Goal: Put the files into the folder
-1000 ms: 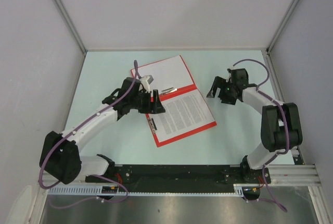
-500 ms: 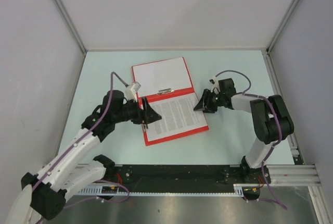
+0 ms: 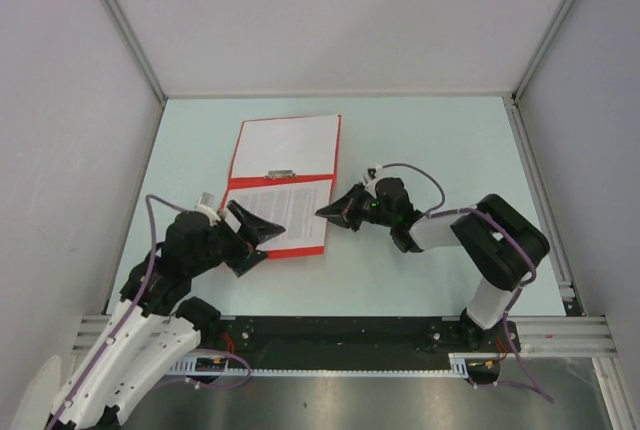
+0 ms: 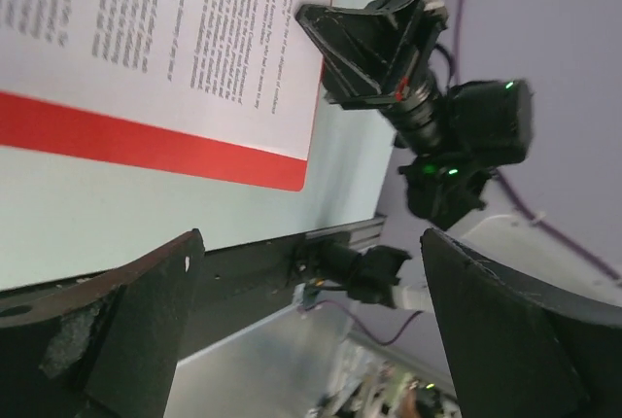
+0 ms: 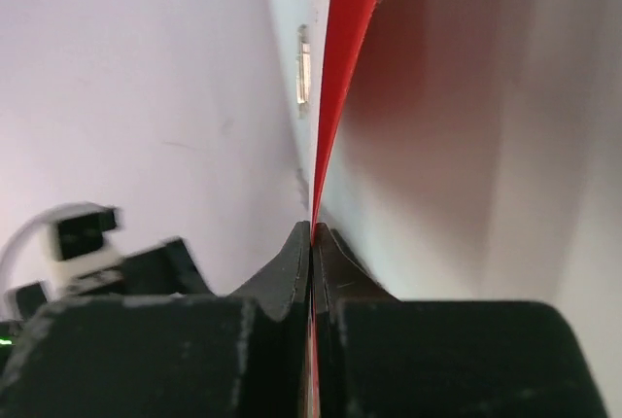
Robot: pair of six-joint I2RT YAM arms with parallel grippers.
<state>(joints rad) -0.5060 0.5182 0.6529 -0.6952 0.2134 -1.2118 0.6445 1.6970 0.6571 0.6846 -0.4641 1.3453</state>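
Red plastic folder (image 4: 146,141) lies open on the pale table (image 3: 420,140), with the printed files (image 3: 278,216) on its near leaf below a metal clip (image 3: 280,175). Right gripper (image 5: 313,233): jaws fully closed, pinching the thin red edge of the folder, so folder and files extend straight out ahead of its fingertips. Left gripper (image 3: 265,242): jaws spread wide with nothing between them, tips high above the near edge of the folder, the files just ahead of them and the right gripper facing it across the near leaf
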